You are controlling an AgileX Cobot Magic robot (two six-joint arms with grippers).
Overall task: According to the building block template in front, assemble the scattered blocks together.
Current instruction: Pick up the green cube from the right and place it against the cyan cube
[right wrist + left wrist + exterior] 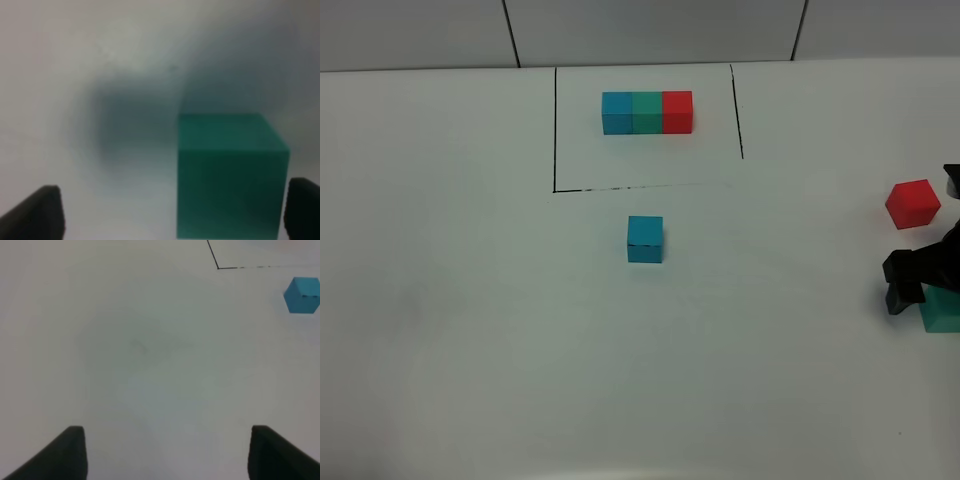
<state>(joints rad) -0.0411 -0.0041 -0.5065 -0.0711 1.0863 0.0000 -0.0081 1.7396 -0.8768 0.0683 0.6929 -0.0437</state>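
so what's under me is a plain white matte table (pixel 470 330), with a tiny dark speck (pixel 899 433) toward the near edge on my right. up close i can see a faint greyish smudge (pixel 137 346) on the top. past the far edge there's a pale grey wall (pixel 650 30), split into panels by two slanted dark seams (pixel 512 35).

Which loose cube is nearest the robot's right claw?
The green cube, between the right gripper's open fingers; the red cube and blue cube sit farther off.
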